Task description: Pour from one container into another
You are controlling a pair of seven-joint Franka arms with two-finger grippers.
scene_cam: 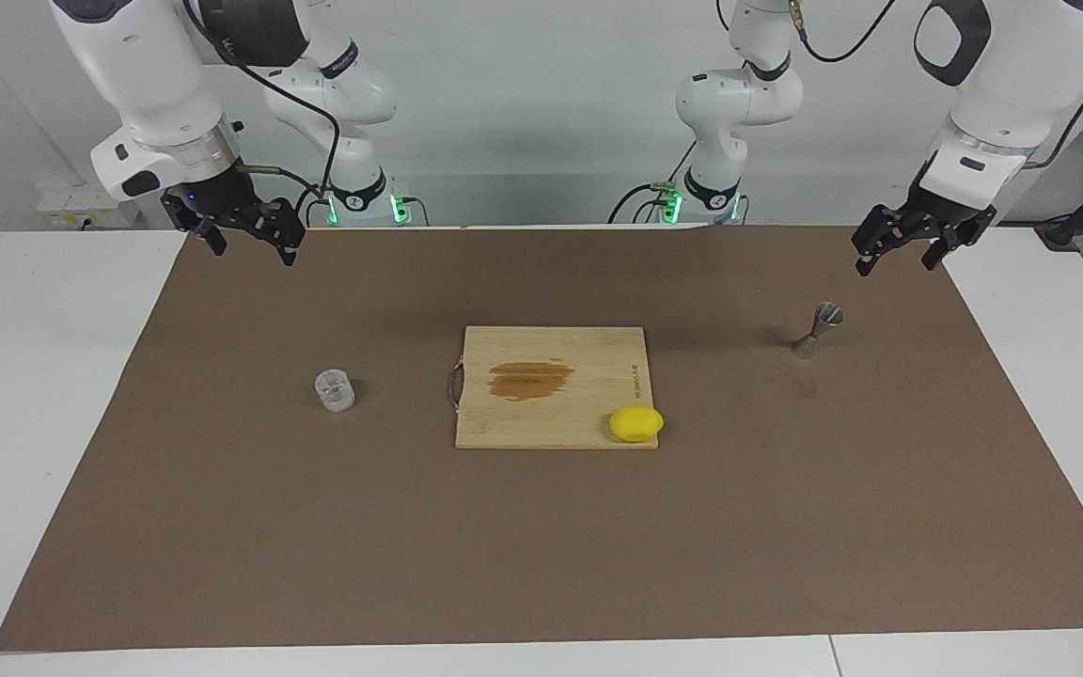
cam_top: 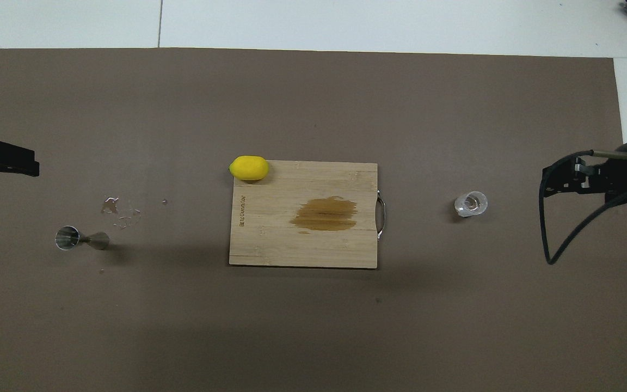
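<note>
Glass tumbler (scene_cam: 335, 390) stands upright on the surface (scene_cam: 541, 545) toward the right arm's edge, apart from the right gripper (scene_cam: 245, 240), which hangs open and empty over the corner by its base. Jigger (scene_cam: 819, 331) upright near the left arm's edge; left gripper (scene_cam: 908, 252) open above that corner, apart from it. Cutting board (scene_cam: 551, 414) with lemon (scene_cam: 636, 423) lies mid-surface.

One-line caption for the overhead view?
Glass and jigger stand at either end of a stained board; lemon on its corner.
</note>
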